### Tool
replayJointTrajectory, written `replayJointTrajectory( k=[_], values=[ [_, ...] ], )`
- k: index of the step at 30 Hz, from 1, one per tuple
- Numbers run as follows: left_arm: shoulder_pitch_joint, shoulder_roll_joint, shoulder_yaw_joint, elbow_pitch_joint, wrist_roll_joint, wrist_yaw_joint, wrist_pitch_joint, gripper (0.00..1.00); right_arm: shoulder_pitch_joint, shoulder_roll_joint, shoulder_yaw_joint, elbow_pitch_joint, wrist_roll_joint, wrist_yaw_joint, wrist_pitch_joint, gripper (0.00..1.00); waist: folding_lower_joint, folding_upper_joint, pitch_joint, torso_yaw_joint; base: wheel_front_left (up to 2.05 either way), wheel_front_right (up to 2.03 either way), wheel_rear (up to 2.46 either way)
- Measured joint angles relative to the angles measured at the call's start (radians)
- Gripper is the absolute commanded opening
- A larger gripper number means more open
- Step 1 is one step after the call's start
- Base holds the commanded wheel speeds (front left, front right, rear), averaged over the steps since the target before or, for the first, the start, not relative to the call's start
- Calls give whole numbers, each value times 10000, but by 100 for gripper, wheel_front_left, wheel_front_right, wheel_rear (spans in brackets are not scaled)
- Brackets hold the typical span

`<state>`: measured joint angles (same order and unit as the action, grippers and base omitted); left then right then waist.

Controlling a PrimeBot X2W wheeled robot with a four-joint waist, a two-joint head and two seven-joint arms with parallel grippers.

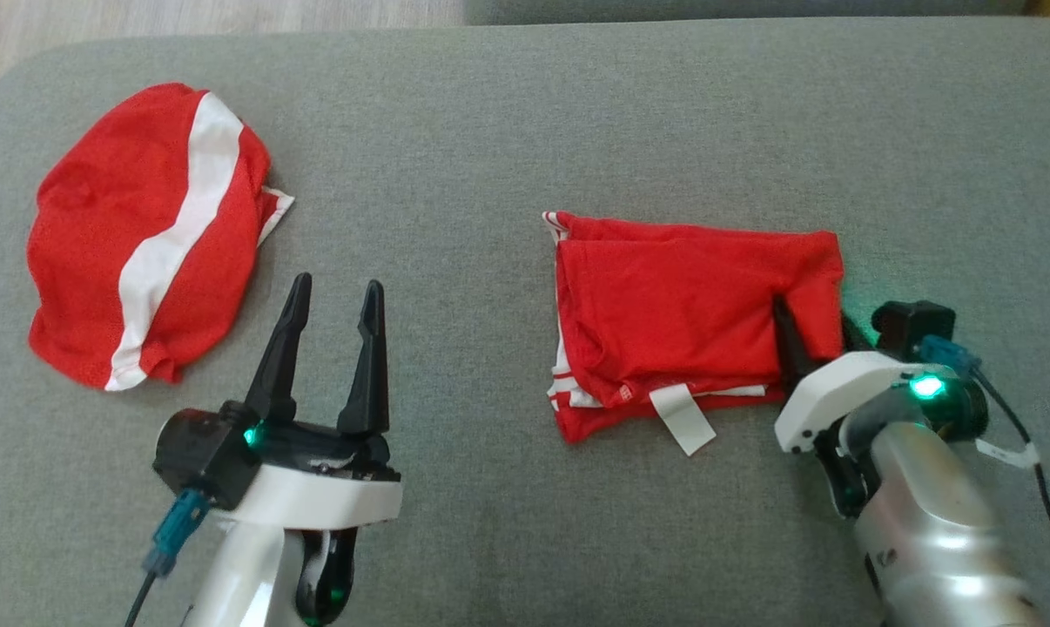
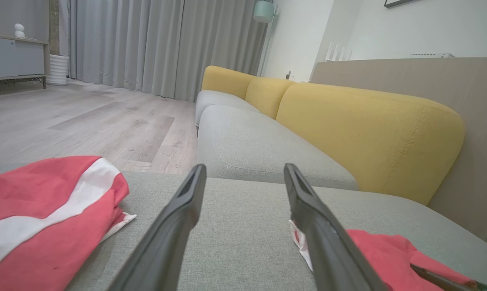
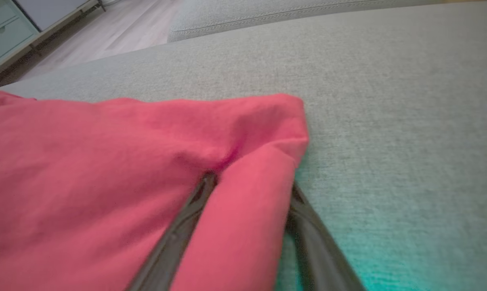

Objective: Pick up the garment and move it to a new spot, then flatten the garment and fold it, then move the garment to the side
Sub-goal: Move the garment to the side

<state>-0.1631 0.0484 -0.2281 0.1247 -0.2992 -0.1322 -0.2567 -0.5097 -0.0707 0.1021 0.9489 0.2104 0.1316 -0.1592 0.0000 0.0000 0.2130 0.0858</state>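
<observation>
A folded red garment (image 1: pixel 690 313) with a white tag lies flat on the grey cushion (image 1: pixel 577 113), right of centre. My right gripper (image 1: pixel 817 335) is at its right edge. In the right wrist view its fingers (image 3: pixel 187 218) stand apart, open, with a raised fold of the red cloth (image 3: pixel 106 169) between them. My left gripper (image 1: pixel 333 300) is open over bare cushion at the lower left, holding nothing. The left wrist view has its fingers (image 2: pixel 179 218) spread wide, and the folded garment (image 2: pixel 389 250) lies to their right.
A second red garment with a white stripe (image 1: pixel 142 235) lies bunched at the cushion's far left, close to the left gripper. Beyond the cushion are a yellow-backed sofa (image 2: pixel 368 129) and wooden floor (image 2: pixel 86 121). Bare cushion lies between the two garments.
</observation>
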Motion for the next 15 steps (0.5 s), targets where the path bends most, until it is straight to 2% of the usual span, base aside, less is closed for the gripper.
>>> replayJointTrajectory(
  k=[3,8,10,15],
  values=[
    [-2,-2,15,6,0,0,0,100,-187,82,59,320,-198,0,-238,0,0,0,-33,-44,0,0,0],
    [1,-2,40,13,2,0,0,100,-395,-38,-96,575,-1220,0,-539,0,1,0,-150,-224,0,0,0],
    [1,-2,44,12,4,0,0,100,-438,-395,-203,564,-1626,0,-612,0,0,0,-186,-311,0,0,0],
    [-1,-2,42,4,4,0,0,100,-816,-1847,-752,299,-2399,0,-709,0,0,0,-157,-454,0,0,0]
  ],
)
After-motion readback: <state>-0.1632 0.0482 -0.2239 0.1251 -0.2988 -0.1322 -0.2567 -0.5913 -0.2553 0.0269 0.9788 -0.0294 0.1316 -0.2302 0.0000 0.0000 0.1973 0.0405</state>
